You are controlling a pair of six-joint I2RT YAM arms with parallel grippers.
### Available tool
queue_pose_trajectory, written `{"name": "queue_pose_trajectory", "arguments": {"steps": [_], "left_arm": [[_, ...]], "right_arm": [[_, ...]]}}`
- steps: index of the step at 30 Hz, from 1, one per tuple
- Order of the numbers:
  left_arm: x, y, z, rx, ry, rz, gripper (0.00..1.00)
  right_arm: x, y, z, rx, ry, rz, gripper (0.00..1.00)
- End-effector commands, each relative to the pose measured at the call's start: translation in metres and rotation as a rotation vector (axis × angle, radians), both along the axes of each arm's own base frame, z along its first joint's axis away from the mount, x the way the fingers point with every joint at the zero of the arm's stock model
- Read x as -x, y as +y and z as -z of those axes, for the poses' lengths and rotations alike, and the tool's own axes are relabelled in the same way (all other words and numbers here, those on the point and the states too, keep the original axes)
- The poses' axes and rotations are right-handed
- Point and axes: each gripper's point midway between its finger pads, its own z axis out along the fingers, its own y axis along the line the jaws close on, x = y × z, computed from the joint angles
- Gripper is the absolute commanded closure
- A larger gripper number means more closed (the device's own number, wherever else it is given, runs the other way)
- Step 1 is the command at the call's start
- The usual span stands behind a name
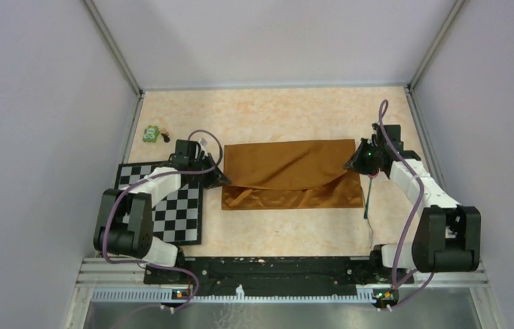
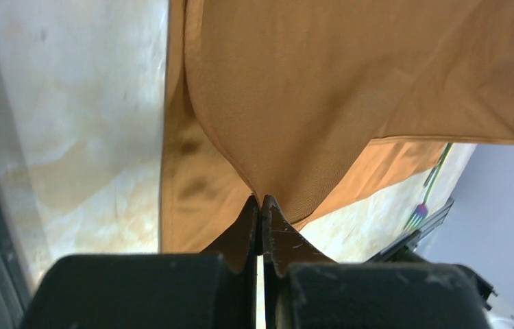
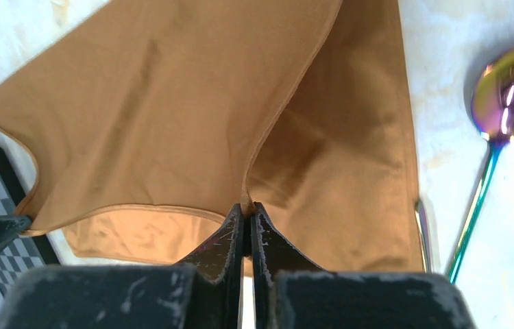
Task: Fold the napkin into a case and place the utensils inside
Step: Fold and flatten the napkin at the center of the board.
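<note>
Half-folded napkin point(image 1: 288, 171) in left gripper point(image 2: 261, 200) and right gripper point(image 3: 247, 205), utensils point(image 3: 508, 96) alongside

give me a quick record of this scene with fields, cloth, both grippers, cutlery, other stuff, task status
cloth: rust-orange napkin, upper layer held up by two corners over a lower layer lying flat on the beige table
left gripper: shut on the napkin's left corner
right gripper: shut on the napkin's right corner
cutlery: iridescent metal utensils, on the table just right of the napkin, none inside it
other: black-and-white checkered mat left of the napkin; small green toy at the far left
status: first fold under way, no case yet
</note>
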Motion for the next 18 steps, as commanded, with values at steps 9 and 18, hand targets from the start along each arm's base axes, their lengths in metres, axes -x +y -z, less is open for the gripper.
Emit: {"name": "queue_pose_trajectory", "arguments": {"steps": [9,18], "left_arm": [[0.065,0.002,0.018,0.016,0.08,0.082,1.0],[0.067,0.01,0.005,-0.035,0.047,0.072,1.0]], "right_arm": [[0.051,-0.016,0.036,0.044,0.094,0.069,1.0],[0.059,-0.036,0.035,0.093,0.099,0.118,1.0]]}}
